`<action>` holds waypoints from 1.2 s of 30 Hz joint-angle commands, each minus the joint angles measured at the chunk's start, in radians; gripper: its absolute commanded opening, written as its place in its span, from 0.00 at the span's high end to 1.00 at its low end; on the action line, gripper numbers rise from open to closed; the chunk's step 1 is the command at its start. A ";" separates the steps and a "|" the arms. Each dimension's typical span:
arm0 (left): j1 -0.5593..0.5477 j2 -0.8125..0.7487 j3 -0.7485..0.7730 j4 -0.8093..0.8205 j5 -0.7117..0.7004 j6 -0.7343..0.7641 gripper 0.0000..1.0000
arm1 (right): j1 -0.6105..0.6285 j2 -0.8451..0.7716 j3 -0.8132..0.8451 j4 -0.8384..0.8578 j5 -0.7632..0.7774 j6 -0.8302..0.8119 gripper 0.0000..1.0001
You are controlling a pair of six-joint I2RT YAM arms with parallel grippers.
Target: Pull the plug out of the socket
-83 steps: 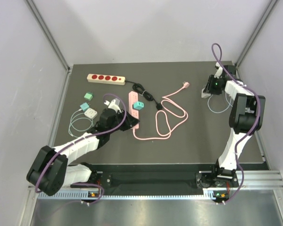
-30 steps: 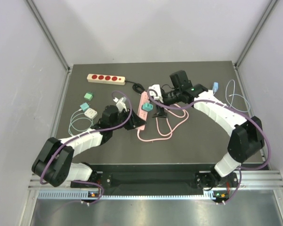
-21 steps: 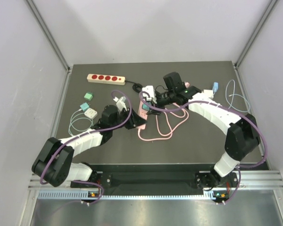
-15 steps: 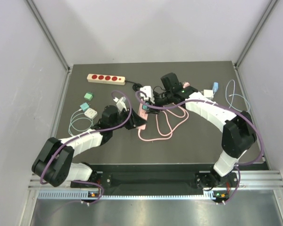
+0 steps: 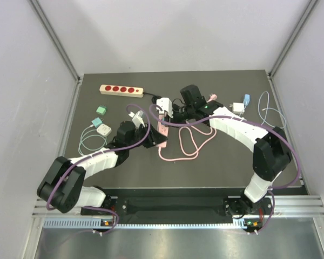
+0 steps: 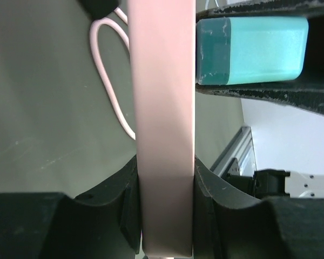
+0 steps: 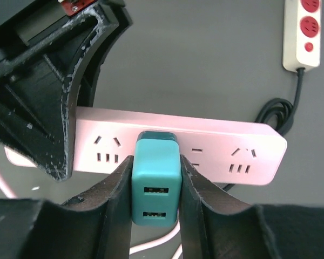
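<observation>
- Your right tool [image 7: 155,186] has swung across from the far right corner of the table [image 5: 243,162] to the middle. Its jaws stood wide a second ago. They have now closed flat against both sides of the teal plug [image 7: 156,162].
- The plug itself has not come free. It sits pushed into the face of the pink power strip [image 7: 227,143], with empty sockets on either side of it, near the centre of the table.
- Your left tool [image 6: 166,199] has moved slightly to the right, keeping its hold. Its jaws are part-closed and clamped on one end of the strip, bracing it.
- Taken together, both holds now look to be in place, one on the strip and one on the plug. The approach and the grasp seem finished, and only the pull remains.
- The next move probably calls for drawing the plug straight out from the strip's face while the left tool holds firm. A pull at an angle could twist the strip in the left jaws.
</observation>
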 commanded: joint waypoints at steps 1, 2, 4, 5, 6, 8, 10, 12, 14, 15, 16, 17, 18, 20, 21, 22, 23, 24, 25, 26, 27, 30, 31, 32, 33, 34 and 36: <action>0.001 0.013 0.009 0.047 -0.089 -0.032 1.00 | 0.054 -0.081 -0.038 0.113 0.127 0.056 1.00; 0.001 0.018 0.009 0.040 -0.099 -0.036 1.00 | 0.069 -0.089 -0.048 0.124 0.143 0.074 1.00; 0.001 0.027 0.008 0.029 -0.106 -0.043 1.00 | 0.077 -0.105 -0.064 0.122 0.156 0.080 1.00; 0.001 0.030 0.006 0.026 -0.103 -0.038 1.00 | 0.078 -0.106 -0.060 0.080 0.142 0.062 1.00; 0.001 0.031 0.009 0.023 -0.097 -0.030 1.00 | 0.075 -0.103 -0.049 0.040 0.103 0.032 1.00; 0.001 0.028 0.014 0.004 -0.077 -0.001 1.00 | 0.060 -0.091 -0.002 -0.077 0.062 -0.082 1.00; 0.001 0.021 0.009 -0.005 -0.060 0.020 1.00 | 0.028 -0.079 0.032 -0.109 -0.002 -0.119 1.00; 0.001 0.007 0.002 -0.011 -0.048 0.043 1.00 | -0.035 -0.063 0.067 -0.157 -0.084 -0.148 1.00; 0.001 -0.005 -0.014 -0.019 -0.042 0.054 1.00 | -0.099 -0.030 0.136 -0.216 -0.137 -0.171 1.00; 0.001 -0.010 -0.026 -0.020 -0.042 0.054 1.00 | -0.116 -0.017 0.159 -0.235 -0.180 -0.177 1.00; 0.001 -0.013 -0.030 -0.022 -0.043 0.053 1.00 | -0.132 0.007 0.197 -0.252 -0.200 -0.179 1.00; 0.001 -0.019 -0.037 -0.020 -0.047 0.048 1.00 | -0.159 0.016 0.213 -0.281 -0.220 -0.182 1.00; 0.001 -0.021 -0.040 -0.020 -0.050 0.045 1.00 | -0.170 0.026 0.228 -0.299 -0.264 -0.186 1.00; 0.001 -0.025 -0.050 -0.020 -0.063 0.033 1.00 | -0.179 0.043 0.245 -0.323 -0.284 -0.179 1.00; 0.001 -0.027 -0.050 -0.025 -0.069 0.030 1.00 | -0.179 0.041 0.242 -0.324 -0.290 -0.176 1.00; 0.001 -0.025 -0.049 -0.028 -0.082 0.025 1.00 | -0.178 0.030 0.224 -0.321 -0.289 -0.159 1.00; 0.001 -0.024 -0.047 -0.034 -0.088 0.016 1.00 | -0.164 0.021 0.207 -0.289 -0.284 -0.138 1.00; 0.001 -0.024 -0.043 -0.042 -0.099 0.010 1.00 | -0.156 0.009 0.189 -0.263 -0.246 -0.113 1.00; 0.001 -0.022 -0.041 -0.043 -0.111 0.002 1.00 | -0.126 -0.023 0.140 -0.235 -0.217 -0.066 1.00; 0.001 -0.016 -0.037 -0.046 -0.119 -0.018 1.00 | -0.106 -0.043 0.112 -0.171 -0.187 -0.044 1.00; 0.001 -0.012 -0.026 -0.052 -0.125 -0.027 1.00 | -0.086 -0.065 0.078 -0.130 -0.101 -0.012 1.00; 0.001 0.014 -0.001 -0.059 -0.128 -0.046 1.00 | -0.003 -0.146 -0.038 -0.018 0.027 0.063 1.00; 0.001 0.021 0.005 -0.065 -0.126 -0.046 1.00 | 0.011 -0.175 -0.079 0.001 0.042 0.094 1.00; 0.001 0.031 0.012 -0.071 -0.128 -0.044 1.00 | 0.029 -0.187 -0.094 0.028 0.055 0.106 1.00; 0.001 0.034 0.020 -0.079 -0.128 -0.041 1.00 | 0.034 -0.200 -0.109 0.035 0.074 0.123 1.00; 0.001 0.037 0.020 -0.079 -0.129 -0.038 1.00 | 0.034 -0.203 -0.109 0.033 0.078 0.126 1.00; 0.001 0.041 0.019 -0.083 -0.126 -0.032 1.00 | 0.032 -0.207 -0.104 0.010 0.088 0.122 1.00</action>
